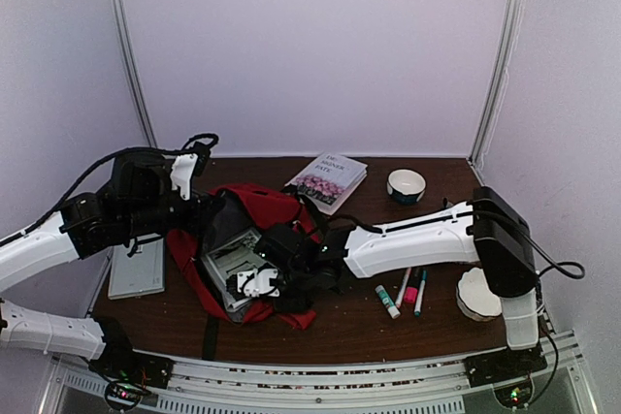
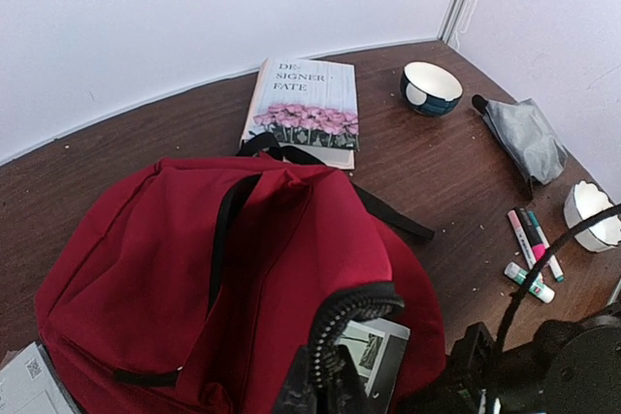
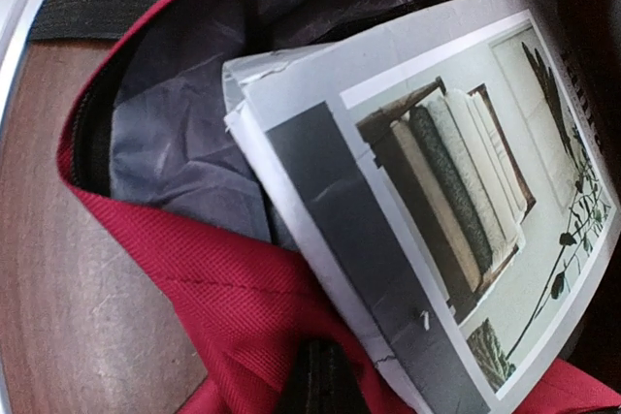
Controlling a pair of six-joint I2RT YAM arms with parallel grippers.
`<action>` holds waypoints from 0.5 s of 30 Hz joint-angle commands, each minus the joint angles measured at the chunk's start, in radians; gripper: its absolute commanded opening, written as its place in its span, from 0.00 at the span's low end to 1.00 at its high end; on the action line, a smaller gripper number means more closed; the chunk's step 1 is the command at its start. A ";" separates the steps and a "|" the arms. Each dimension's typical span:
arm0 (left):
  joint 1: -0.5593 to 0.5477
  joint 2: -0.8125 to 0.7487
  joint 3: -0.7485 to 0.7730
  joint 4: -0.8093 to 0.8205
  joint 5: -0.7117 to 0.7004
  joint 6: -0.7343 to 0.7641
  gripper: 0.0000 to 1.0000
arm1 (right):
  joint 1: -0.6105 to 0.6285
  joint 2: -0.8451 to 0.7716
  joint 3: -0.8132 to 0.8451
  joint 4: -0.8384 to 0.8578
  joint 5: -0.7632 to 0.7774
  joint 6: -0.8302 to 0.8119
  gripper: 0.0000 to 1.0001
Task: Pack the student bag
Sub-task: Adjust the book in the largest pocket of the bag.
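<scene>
The student bag (image 1: pixel 267 206), a red backpack with grey lining (image 3: pixel 184 143), lies left of centre with its mouth held open. My left gripper (image 2: pixel 330 390) is shut on the black zip edge (image 2: pixel 359 312) at the top of the mouth. My right gripper (image 3: pixel 325 385) is shut low on the red rim (image 3: pixel 223 278) of the bag's near side; only a dark fingertip shows. A white-edged book (image 3: pixel 437 201) with a picture of books on its cover sits partly inside the mouth, also visible as the book (image 1: pixel 231 261) from above.
A flower-cover book (image 2: pixel 306 109) lies behind the bag, with a bowl (image 2: pixel 432 87) and a grey pouch (image 2: pixel 524 133) to its right. Markers (image 1: pixel 412 288), a glue stick (image 1: pixel 387 301) and a white dish (image 1: pixel 477 293) sit at the right. A flat pale pad (image 1: pixel 138 267) lies left.
</scene>
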 commanded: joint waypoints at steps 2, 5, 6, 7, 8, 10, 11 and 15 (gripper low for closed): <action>-0.004 -0.005 0.026 0.037 0.018 -0.005 0.00 | -0.014 0.119 0.159 -0.048 0.132 0.056 0.00; -0.004 0.009 0.027 0.031 0.038 -0.006 0.00 | -0.037 0.157 0.236 -0.037 0.167 0.126 0.00; -0.004 0.014 0.027 0.029 0.045 -0.006 0.00 | -0.041 0.160 0.238 -0.017 0.191 0.137 0.00; -0.005 0.018 0.027 0.026 0.051 -0.006 0.00 | -0.042 0.162 0.238 0.005 0.219 0.143 0.00; -0.004 0.023 0.026 0.025 0.056 -0.006 0.00 | -0.042 0.165 0.240 0.025 0.242 0.147 0.00; -0.004 0.029 0.028 0.026 0.065 -0.006 0.00 | -0.043 0.176 0.248 0.042 0.283 0.154 0.00; -0.004 0.031 0.028 0.026 0.071 -0.005 0.00 | -0.042 0.184 0.253 0.046 0.303 0.156 0.00; -0.004 0.038 0.033 0.026 0.079 -0.002 0.00 | -0.042 0.210 0.272 0.032 0.326 0.160 0.03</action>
